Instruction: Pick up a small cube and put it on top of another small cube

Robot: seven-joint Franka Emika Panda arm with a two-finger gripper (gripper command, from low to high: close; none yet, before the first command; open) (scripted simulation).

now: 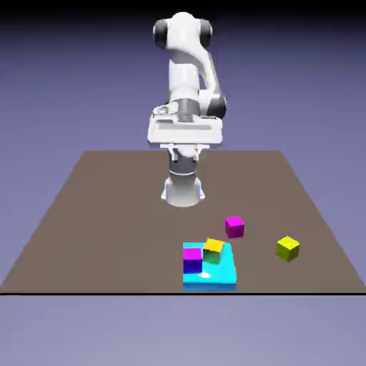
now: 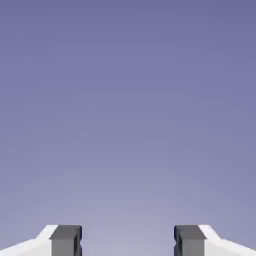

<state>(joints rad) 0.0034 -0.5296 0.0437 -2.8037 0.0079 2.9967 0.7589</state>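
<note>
Above the base, the end effector (image 2: pixel 128 241) holds nothing, its fingertips apart, presumably to admit a cube; the magenta cube (image 1: pixel 234 227) stands separately, likely easing finger access.

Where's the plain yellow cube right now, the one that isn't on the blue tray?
In the exterior view, the yellow cube sits on the table toward the right, nearest to the magenta cube.
</note>
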